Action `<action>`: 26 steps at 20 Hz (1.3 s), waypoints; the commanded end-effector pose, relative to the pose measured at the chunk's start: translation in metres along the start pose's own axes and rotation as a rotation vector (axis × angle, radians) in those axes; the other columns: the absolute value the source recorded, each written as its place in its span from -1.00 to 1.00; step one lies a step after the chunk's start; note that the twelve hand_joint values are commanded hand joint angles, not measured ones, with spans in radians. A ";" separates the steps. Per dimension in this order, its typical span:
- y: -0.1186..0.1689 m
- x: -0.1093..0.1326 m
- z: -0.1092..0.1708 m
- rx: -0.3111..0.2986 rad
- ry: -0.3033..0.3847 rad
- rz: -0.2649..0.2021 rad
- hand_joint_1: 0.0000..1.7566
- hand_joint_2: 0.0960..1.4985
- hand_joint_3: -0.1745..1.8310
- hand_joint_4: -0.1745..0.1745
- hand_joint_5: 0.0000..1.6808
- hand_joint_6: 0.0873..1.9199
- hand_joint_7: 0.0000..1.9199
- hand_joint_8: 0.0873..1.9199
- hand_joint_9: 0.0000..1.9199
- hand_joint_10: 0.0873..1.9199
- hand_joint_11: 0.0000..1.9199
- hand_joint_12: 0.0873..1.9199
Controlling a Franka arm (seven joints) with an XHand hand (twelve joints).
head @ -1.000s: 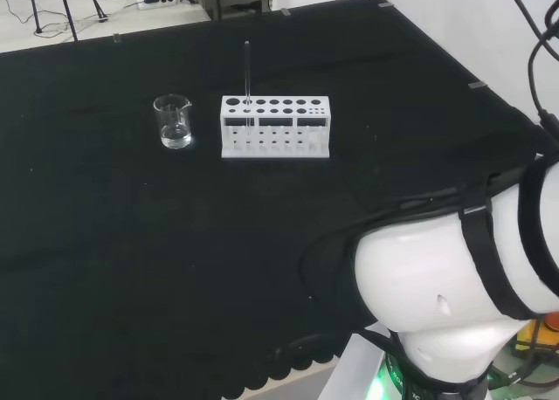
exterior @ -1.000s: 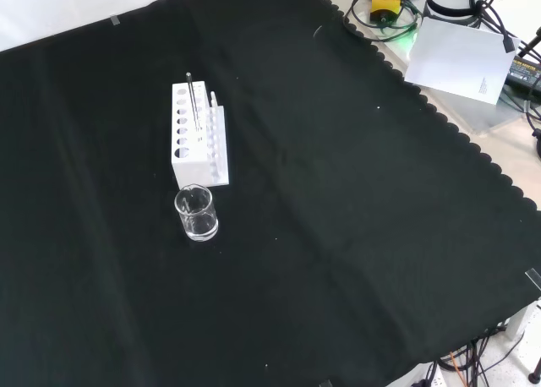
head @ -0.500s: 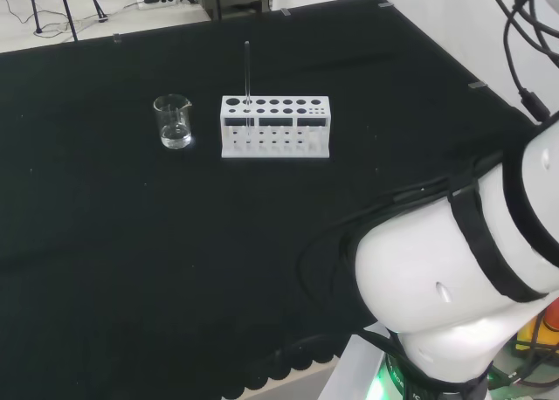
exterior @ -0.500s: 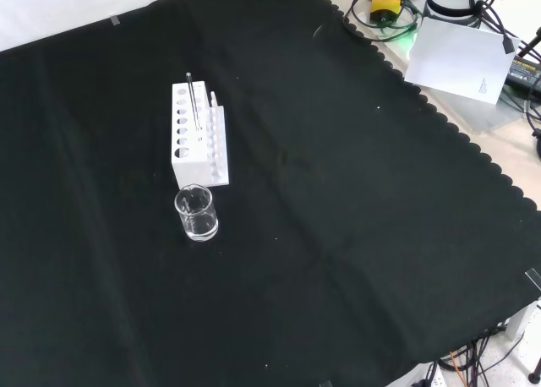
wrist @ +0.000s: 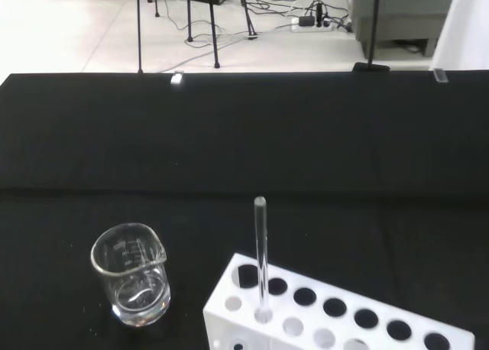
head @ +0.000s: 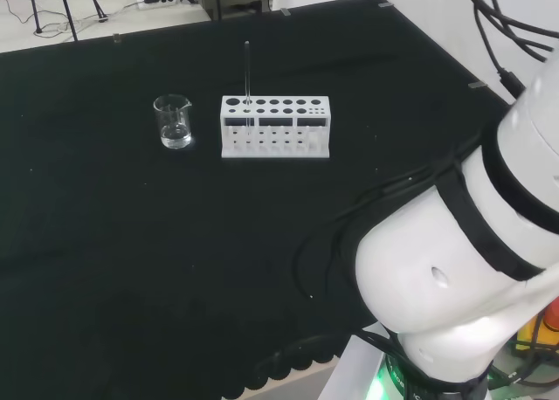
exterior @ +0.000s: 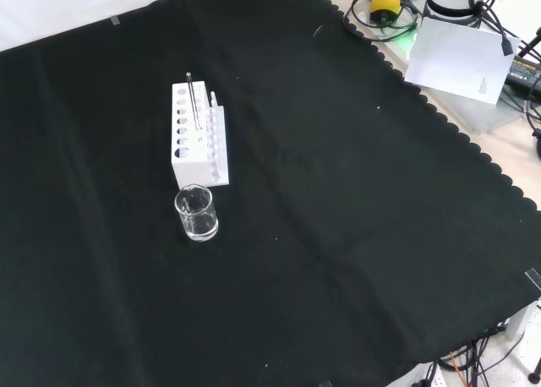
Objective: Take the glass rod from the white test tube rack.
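- The white test tube rack (head: pixel 275 127) stands on the table (head: pixel 131 269), which is covered with black cloth; it serves as the landmark for everything else
- The glass rod (head: pixel 247 72) stands upright in a hole near the rack's left end in the head view, one hole in from that end; most of its length rises above the rack's top; nothing touches it
- In the front view the rack (exterior: pixel 197 144) runs away from the camera and the rod (exterior: pixel 193 102) rises from close to its near end, tilted slightly in the picture
- A clear glass beaker (head: pixel 174 121) stands just beside the rack's left end in the head view, apart from it; in the front view the beaker (exterior: pixel 196 213) is nearer the camera than the rack's near end
- In the wrist view the rod (wrist: pixel 260 258) stands in the rack (wrist: pixel 336 315), with the beaker (wrist: pixel 131 274) beside the rack's end
- The arm's white links (head: pixel 472 260) stand well to the right of the rack in the head view; how far open the robot hand is I cannot tell
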State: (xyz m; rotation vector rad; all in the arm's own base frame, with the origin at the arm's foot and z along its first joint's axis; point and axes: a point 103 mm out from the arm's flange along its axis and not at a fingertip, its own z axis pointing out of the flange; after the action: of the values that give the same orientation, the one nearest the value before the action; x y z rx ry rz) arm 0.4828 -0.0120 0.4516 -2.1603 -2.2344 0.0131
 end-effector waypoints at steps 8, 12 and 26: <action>0.060 0.002 0.044 0.053 0.017 -0.080 -0.43 0.25 -0.42 -0.56 -0.90 -1.00 -1.00 -0.33 -0.88 -0.17 -1.00 0.44; 0.060 -0.001 0.062 0.078 0.019 -0.099 -0.43 0.24 -0.42 -0.56 -0.90 -1.00 -1.00 -0.30 -0.85 -0.17 -1.00 0.44; 0.061 -0.016 0.113 0.130 0.033 -0.080 -0.43 0.24 -0.40 -0.56 -0.88 -1.00 -0.92 -0.21 -0.72 -0.16 -1.00 0.48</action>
State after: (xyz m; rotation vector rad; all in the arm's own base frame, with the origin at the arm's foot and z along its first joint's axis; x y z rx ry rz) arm 0.5402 -0.0204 0.3602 -2.0018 -2.2485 0.1045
